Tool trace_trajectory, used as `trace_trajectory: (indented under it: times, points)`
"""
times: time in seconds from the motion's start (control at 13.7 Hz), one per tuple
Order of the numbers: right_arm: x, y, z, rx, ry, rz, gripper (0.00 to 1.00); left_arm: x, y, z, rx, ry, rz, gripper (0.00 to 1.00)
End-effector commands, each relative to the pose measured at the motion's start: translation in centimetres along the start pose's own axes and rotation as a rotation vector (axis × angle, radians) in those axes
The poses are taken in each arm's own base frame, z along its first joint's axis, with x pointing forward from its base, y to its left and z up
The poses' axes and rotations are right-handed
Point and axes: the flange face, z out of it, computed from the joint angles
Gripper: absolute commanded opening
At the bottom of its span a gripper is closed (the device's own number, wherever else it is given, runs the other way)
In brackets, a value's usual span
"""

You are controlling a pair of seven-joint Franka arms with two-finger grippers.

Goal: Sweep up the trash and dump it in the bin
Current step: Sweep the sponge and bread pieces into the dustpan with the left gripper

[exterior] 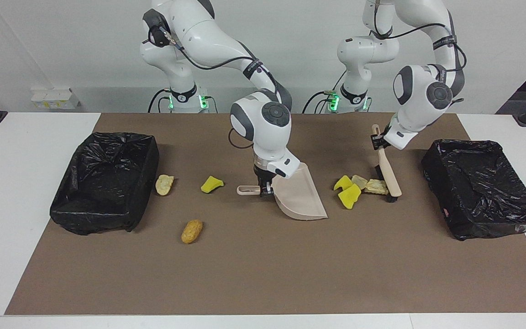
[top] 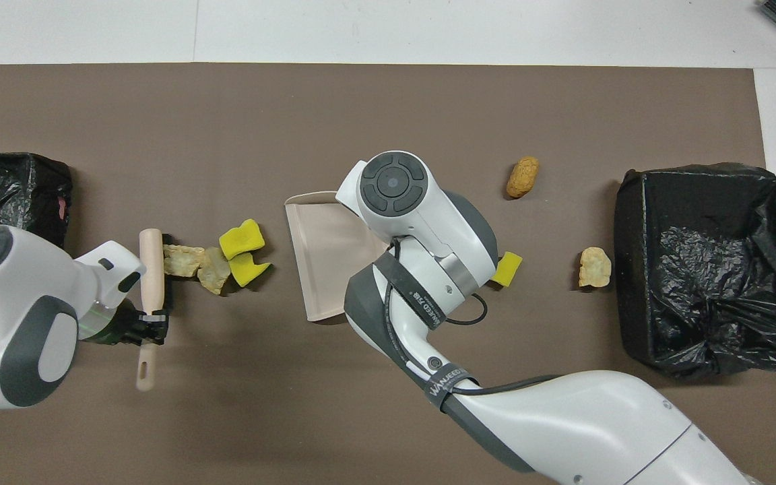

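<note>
Sweeping step: brush meets the scrap cluster.
Your left pincer (exterior: 377,141) grips the wooden-handled black-bristled brush (exterior: 387,173) against right-of-centre yellow-and-beige scraps (exterior: 359,188); right pincer (exterior: 263,188) clamps the beige plastic dustpan (exterior: 300,197), centre frame. Next, push them in.

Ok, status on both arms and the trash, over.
Left gripper shut on brush, bristles against trash cluster. Right gripper shut on dustpan, mouth facing cluster. The cluster lies between them; three scraps lie beside the other bin.
</note>
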Motion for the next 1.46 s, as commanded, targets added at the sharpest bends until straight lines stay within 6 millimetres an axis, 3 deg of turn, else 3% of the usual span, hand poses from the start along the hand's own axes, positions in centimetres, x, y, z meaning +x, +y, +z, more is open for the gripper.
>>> trace_trajectory:
  times: [0.0,0.15,0.37,0.73,0.95,1.17,1.32,1.39]
  points:
    - [-0.1,-0.8,-0.1,-0.006,0.003,0.018,0.0,-0.6,4.0,0.4,-0.058,0.013,-0.076,0.0]
    - [-0.1,-0.8,0.0,-0.006,0.001,0.02,0.0,-1.2,7.6,0.5,-0.105,0.039,-0.08,0.0]
    - [-0.1,-0.8,-0.1,-0.008,0.002,0.021,0.0,-2.4,11.0,0.5,-0.148,0.039,-0.047,0.0]
    - [-0.1,-0.9,-0.1,-0.008,0.002,0.02,0.0,-3.7,15.6,0.2,-0.253,0.059,-0.098,0.0]
    - [-0.1,-0.9,0.0,-0.008,0.002,0.021,0.0,-2.9,17.3,-0.9,-0.323,0.08,-0.137,0.0]
    - [-0.1,-0.8,0.0,-0.007,0.004,0.023,0.0,-2.3,15.8,-3.1,-0.339,0.046,-0.264,0.0]
    - [-0.1,-0.8,-0.1,-0.009,0.004,0.025,0.0,-2.4,12.9,-5.6,-0.335,-0.018,-0.384,0.0]
    - [-0.1,-0.8,-0.1,-0.009,0.004,0.025,0.0,-3.3,12.0,-5.6,-0.302,-0.072,-0.431,0.0]
